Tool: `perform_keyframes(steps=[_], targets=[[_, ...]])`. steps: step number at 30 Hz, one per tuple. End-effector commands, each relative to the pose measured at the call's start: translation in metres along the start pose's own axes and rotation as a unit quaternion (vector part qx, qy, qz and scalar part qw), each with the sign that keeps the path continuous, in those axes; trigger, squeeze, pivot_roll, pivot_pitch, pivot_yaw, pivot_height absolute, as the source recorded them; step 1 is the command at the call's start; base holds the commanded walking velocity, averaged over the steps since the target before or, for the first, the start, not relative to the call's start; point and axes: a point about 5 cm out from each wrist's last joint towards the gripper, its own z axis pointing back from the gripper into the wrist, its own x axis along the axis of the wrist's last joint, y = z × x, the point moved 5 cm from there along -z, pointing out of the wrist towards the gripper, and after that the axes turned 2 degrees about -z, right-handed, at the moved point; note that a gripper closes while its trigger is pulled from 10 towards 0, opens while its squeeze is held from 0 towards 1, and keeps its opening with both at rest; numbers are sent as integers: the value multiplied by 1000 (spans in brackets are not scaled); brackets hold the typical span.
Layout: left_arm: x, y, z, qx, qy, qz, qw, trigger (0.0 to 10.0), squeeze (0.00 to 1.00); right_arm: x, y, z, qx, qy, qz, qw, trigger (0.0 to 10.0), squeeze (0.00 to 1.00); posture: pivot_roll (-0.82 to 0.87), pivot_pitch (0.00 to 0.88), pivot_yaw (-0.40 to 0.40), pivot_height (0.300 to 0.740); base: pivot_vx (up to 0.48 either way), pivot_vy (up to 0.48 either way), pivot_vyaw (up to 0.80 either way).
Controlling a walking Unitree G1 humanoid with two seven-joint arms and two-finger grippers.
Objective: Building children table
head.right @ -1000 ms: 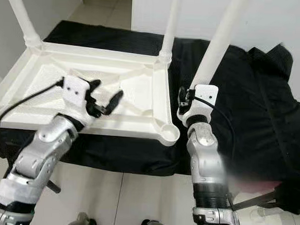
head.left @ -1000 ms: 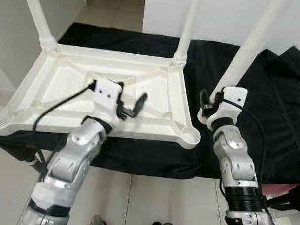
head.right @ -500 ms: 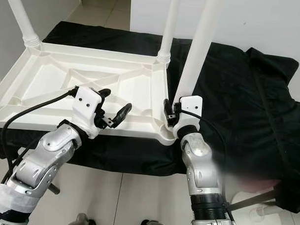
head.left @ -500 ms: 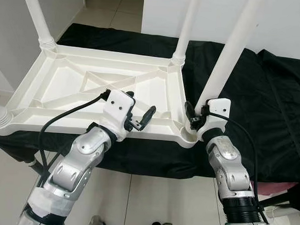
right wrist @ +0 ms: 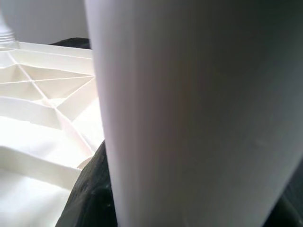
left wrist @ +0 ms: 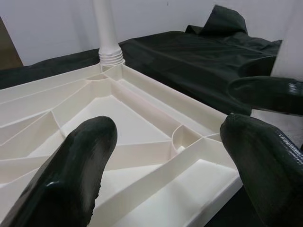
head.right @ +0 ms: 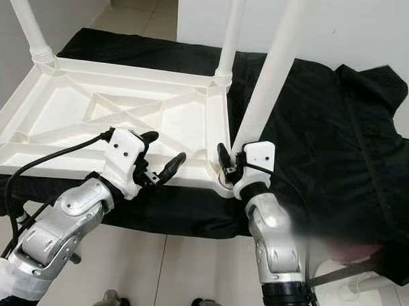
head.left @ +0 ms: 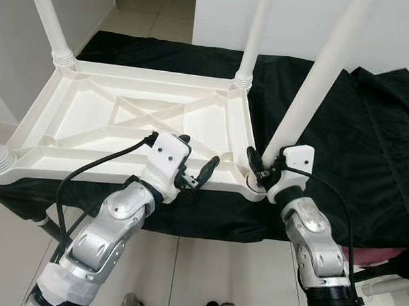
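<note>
Fingers of my right gripper clasped the smooth white tubular leg, upright (leaning slightly), probably seated in the ribbed plastic tabletop corner; left gripper hovered spread.

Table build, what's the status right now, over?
Right gripper shut on the white leg, foot at the near corner socket. Left gripper open over the upturned tabletop. Nothing in the way.

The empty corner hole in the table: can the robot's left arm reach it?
Probably yes. The left gripper hangs open just beside the near-right corner hole, with nothing between them. But the right gripper is already bringing a white leg to that corner of the upturned table, so they might bump.
</note>
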Motion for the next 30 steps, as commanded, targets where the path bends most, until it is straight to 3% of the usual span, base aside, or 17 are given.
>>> perform_keyframes(steps=[1,6,13,20,23,30], targets=[[3,-18,2,-75,-4,-1,997,10000,0,-5,-4,6,0,5,5,1000,10000,0,46,142,-76,740,0,0,0],[5,-17,1,-75,-6,2,997,10000,0,-15,-6,8,1,11,13,1000,10000,0,37,142,-64,740,0,0,0],[6,-19,-3,-80,-9,2,997,10000,0,-21,9,1,45,5,40,998,10000,0,33,141,-55,740,0,0,0],[8,-17,-4,-77,-10,0,997,10000,0,-29,27,1,92,9,64,994,10000,0,44,143,-60,740,0,0,0],[12,-18,-8,-74,-16,1,997,10000,0,-33,44,8,143,4,84,986,10000,0,45,142,-62,740,0,0,0],[12,-20,-8,-77,-17,2,997,10000,0,-37,37,9,137,12,51,989,10000,0,37,140,-58,740,0,0,0]])
